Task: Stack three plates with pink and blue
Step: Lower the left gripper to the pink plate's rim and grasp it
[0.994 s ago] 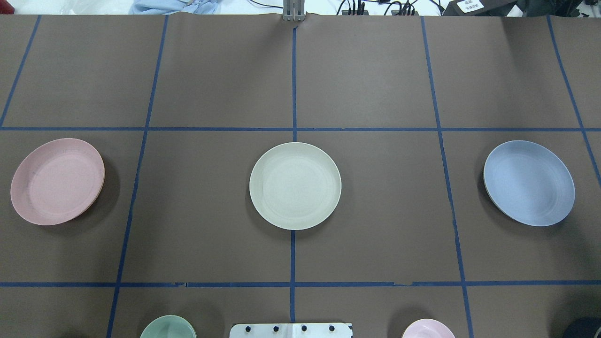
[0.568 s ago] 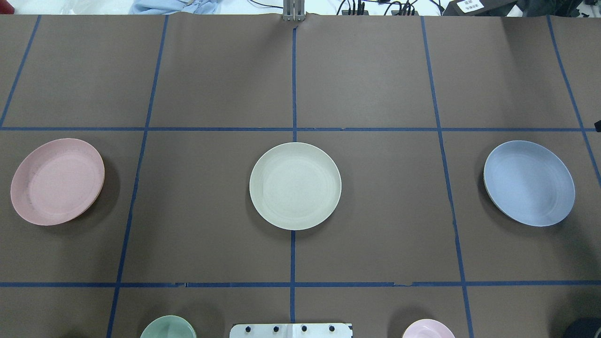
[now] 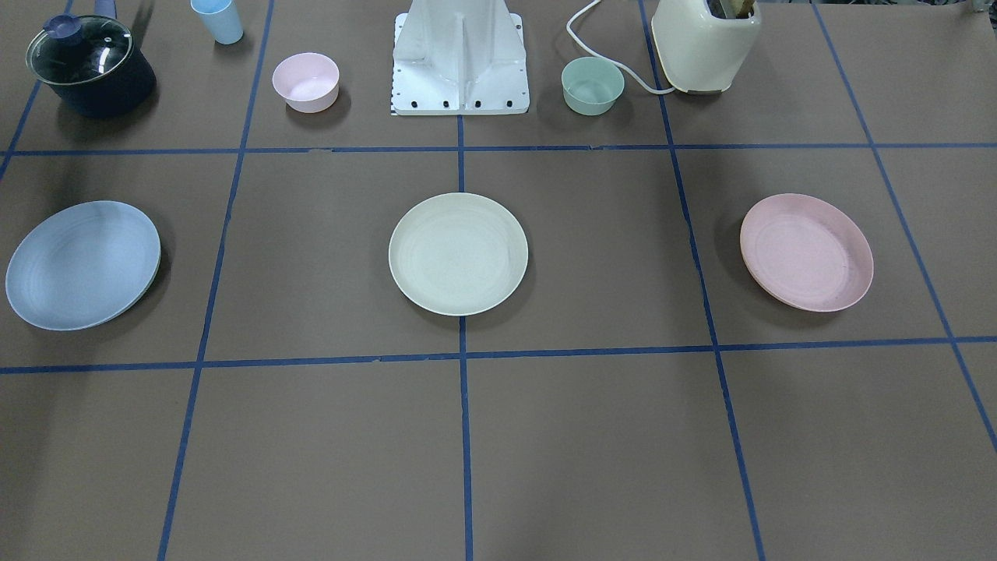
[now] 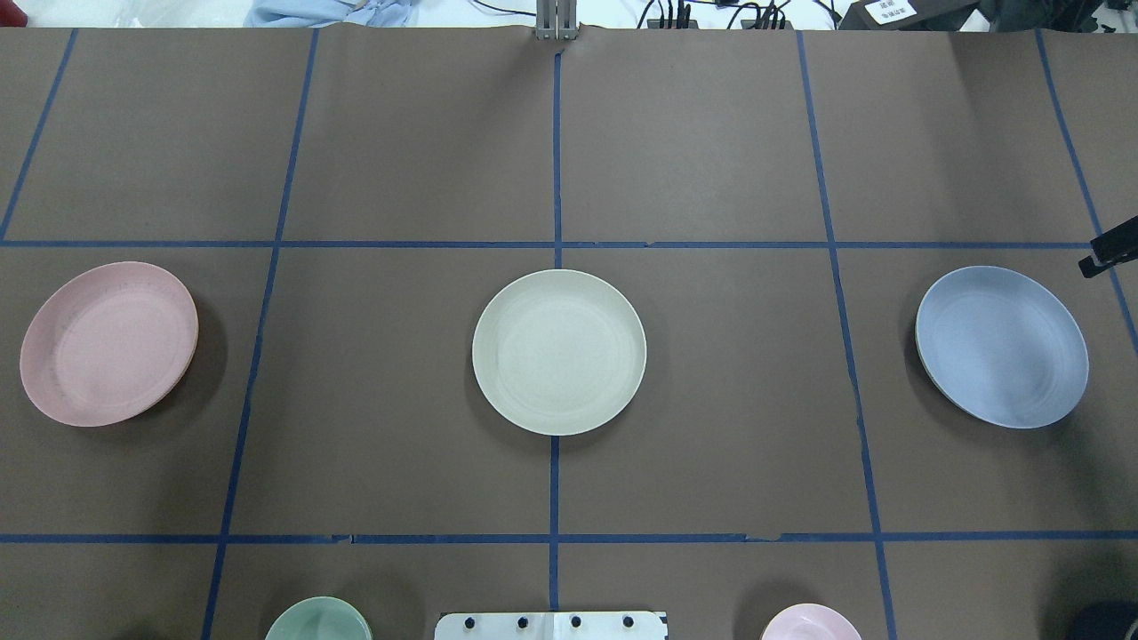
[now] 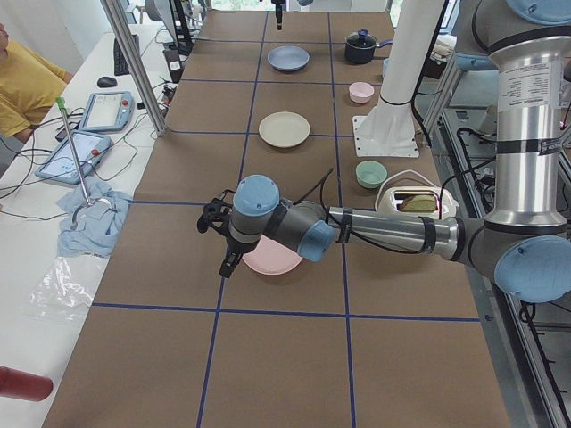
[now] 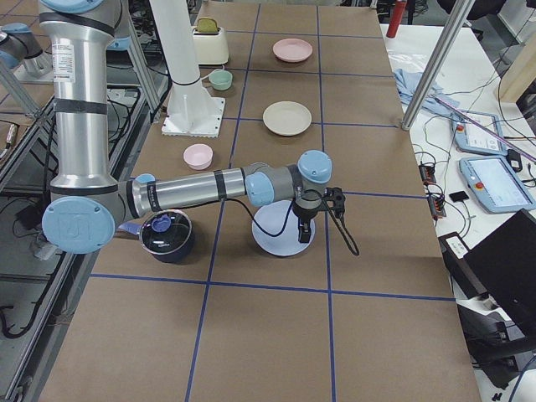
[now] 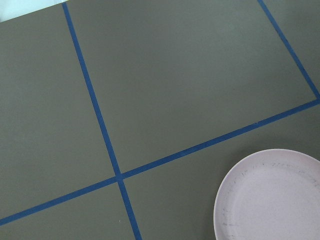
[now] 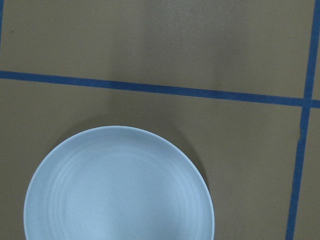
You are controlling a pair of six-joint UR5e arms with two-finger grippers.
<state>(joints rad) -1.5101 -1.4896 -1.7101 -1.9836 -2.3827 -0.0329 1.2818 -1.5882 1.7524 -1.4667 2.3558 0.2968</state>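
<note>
Three plates lie apart in a row on the brown table: pale pink point(image 4: 108, 343), cream-white point(image 4: 559, 352) in the middle, light blue point(image 4: 1002, 347). My right gripper point(image 6: 303, 233) hangs above the blue plate point(image 6: 283, 230), over its outer side. Only a black tip point(image 4: 1107, 253) of it shows in the overhead view, but it is open. The right wrist view looks down on the blue plate point(image 8: 120, 185). My left gripper point(image 5: 228, 265) hangs beside the pink plate point(image 5: 272, 259); it is open. The pink plate point(image 7: 272, 197) shows in the left wrist view.
Near the robot's base point(image 3: 459, 58) stand a small pink bowl point(image 3: 305, 82), a small green bowl point(image 3: 592, 86), a lidded dark pot point(image 3: 91, 66), a blue cup point(image 3: 218, 19) and a cream toaster point(image 3: 705, 43). Blue tape lines mark the table in squares.
A black part of the right gripper has come into the overhead view at its right edge, above the blue plate. The plates have not moved.
</note>
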